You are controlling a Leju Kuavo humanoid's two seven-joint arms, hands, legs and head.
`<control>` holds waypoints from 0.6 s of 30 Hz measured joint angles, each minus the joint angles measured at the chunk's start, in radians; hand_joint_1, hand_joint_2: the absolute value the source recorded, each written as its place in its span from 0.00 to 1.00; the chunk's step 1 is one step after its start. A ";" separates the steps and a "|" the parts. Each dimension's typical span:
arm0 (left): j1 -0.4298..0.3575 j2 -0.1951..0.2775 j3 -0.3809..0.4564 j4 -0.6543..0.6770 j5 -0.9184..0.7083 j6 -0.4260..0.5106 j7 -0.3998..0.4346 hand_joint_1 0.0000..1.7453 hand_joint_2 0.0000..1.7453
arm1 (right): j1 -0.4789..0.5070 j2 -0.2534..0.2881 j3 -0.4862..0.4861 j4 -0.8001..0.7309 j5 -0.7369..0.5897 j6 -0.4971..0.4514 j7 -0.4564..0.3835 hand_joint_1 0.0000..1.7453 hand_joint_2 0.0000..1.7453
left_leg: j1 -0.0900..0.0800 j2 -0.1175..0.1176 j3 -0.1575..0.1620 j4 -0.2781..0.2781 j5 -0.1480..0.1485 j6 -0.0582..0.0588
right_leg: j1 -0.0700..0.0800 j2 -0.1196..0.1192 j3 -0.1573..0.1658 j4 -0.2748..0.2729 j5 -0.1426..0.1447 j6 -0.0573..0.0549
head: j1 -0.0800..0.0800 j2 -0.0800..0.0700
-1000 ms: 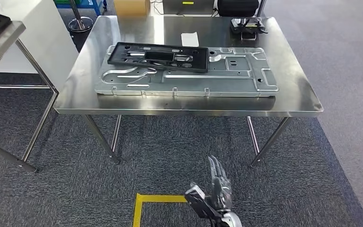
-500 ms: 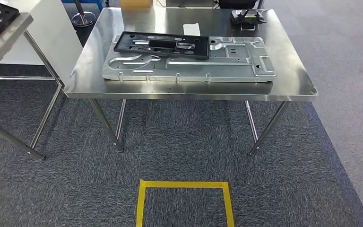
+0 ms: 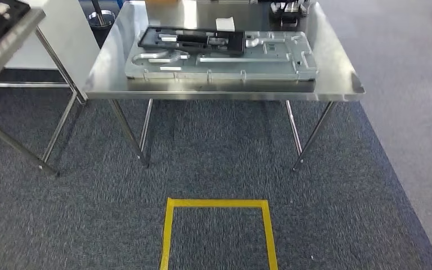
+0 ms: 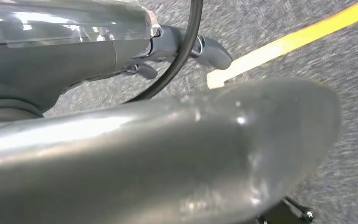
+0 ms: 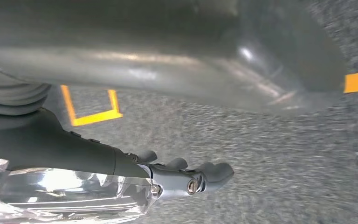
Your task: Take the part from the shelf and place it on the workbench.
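A long black plastic part (image 3: 191, 40) lies flat on a silver stamped metal plate (image 3: 259, 59), which rests on the steel workbench (image 3: 337, 84) ahead of me. The plate lies along the bench's near edge, with the black part on its far left portion. My left hand (image 4: 177, 46) hangs over the grey carpet and holds nothing; its thumb (image 4: 212, 52) sticks out straight. Over the carpet too, my right hand (image 5: 177, 170) has loosely spread fingers and nothing in it.
A second steel table (image 3: 11, 39) at the far left carries another black part (image 3: 0, 14). A white slip (image 3: 225, 23) and a dark device (image 3: 286, 8) sit at the bench's back. A yellow taped square (image 3: 169, 236) marks the carpet before me.
The whole view has shifted, so the bench now sits higher and farther in the picture. My right hand, raised at the lower edge one second ago, has dropped out of the head view.
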 joint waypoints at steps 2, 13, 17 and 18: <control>0.000 -0.002 0.000 0.000 -0.003 0.004 -0.001 0.00 0.00 | 0.000 0.000 -0.007 0.001 0.006 0.001 -0.020 0.00 0.00 | 0.002 0.004 -0.016 -0.003 0.023 0.018 | -0.004 0.002 -0.006 0.003 -0.003 0.013 | -0.005 0.000; -0.001 -0.006 0.000 0.000 -0.009 0.020 0.004 0.00 0.00 | -0.003 0.000 -0.014 0.008 0.034 0.001 -0.017 0.00 0.00 | 0.003 0.010 -0.188 0.024 0.154 0.012 | -0.018 0.009 0.178 0.020 -0.145 0.032 | 0.012 0.000; 0.001 -0.006 0.000 0.000 -0.012 0.024 0.005 0.00 0.00 | -0.004 0.000 -0.015 0.012 0.035 0.001 -0.011 0.00 0.00 | 0.004 0.009 -0.207 0.029 0.176 -0.013 | -0.011 0.008 0.204 -0.060 -0.153 -0.002 | 0.012 0.000; 0.002 -0.006 0.000 0.000 -0.012 0.024 0.005 0.00 0.00 | -0.005 0.000 -0.016 0.014 0.035 0.001 -0.009 0.00 0.00 | 0.006 0.007 -0.218 0.047 0.150 -0.018 | -0.012 0.005 0.191 -0.061 -0.141 -0.012 | 0.010 0.000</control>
